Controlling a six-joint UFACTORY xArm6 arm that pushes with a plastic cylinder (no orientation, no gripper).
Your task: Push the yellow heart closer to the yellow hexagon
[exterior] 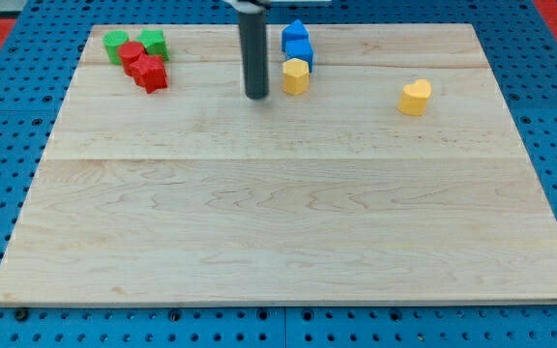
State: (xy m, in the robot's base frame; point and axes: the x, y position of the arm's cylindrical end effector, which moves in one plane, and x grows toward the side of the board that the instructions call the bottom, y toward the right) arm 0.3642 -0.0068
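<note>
The yellow heart [415, 97] lies alone at the view's upper right on the wooden board. The yellow hexagon [296, 75] sits near the top middle, just below two blue blocks [298, 43] and touching or nearly touching the lower one. My tip [256, 97] is the lower end of the dark rod, just left of the yellow hexagon with a small gap. It is far to the left of the yellow heart.
Two green blocks [133, 43] and two red blocks [143, 66] cluster at the view's upper left. The wooden board [278, 222] rests on a blue pegboard surface, its edges near all sides of the view.
</note>
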